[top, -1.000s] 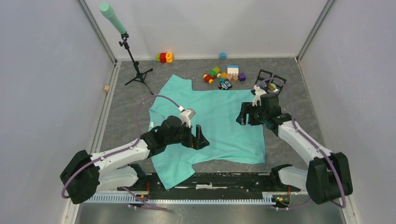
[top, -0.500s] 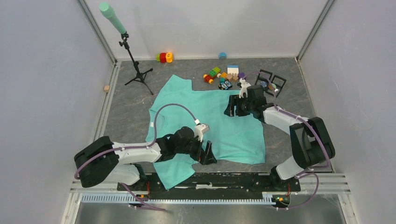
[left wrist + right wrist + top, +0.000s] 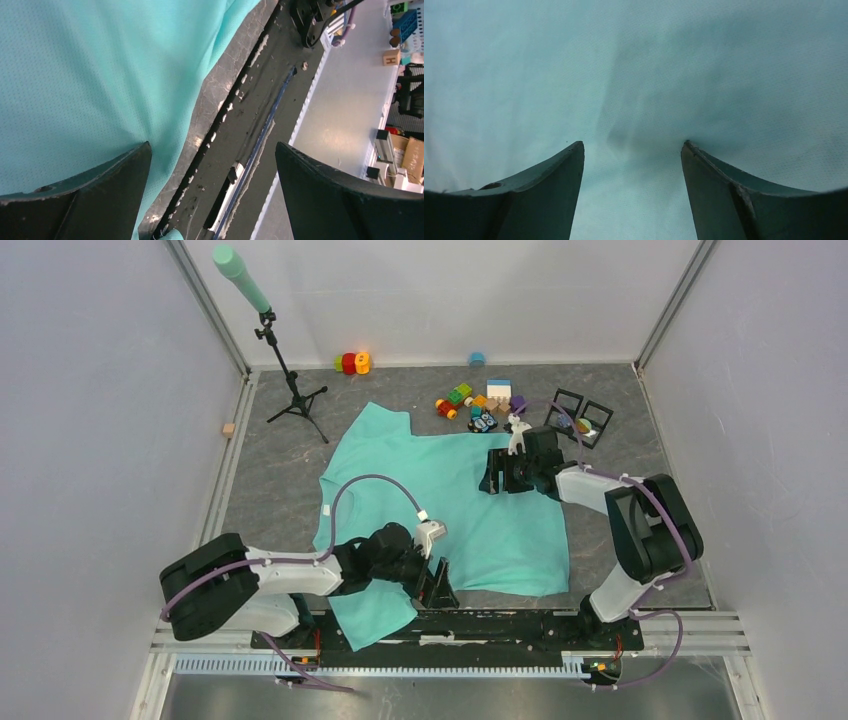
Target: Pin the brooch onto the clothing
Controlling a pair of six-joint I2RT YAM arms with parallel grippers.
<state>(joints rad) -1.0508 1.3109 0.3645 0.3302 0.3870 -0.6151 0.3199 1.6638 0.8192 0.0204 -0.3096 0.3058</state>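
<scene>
The left gripper has its jaws spread wide and nothing between them. One finger sits over the near hem of the T-shirt and the other over the bare grey table just off that hem. Over the last second this arm has slid from the middle of the T-shirt down to its near edge, and the cloth has not visibly shifted. The right gripper is likewise parted and empty, poised low over plain fabric. It has drawn a little inward from the T-shirt's right side towards its far right part, with its arm folded more tightly behind it. The mint-green T-shirt lies spread flat across the middle of the table, one sleeve towards the far left. The brooch is in neither gripper. It may be the small round thing in the black frames just past the T-shirt's far right corner, beside the toy blocks, though the overhead view is too coarse to be sure. Both arms seem to be settling onto the cloth rather than pinning, so the brooch has yet to be fetched and the task looks barely begun.
</scene>
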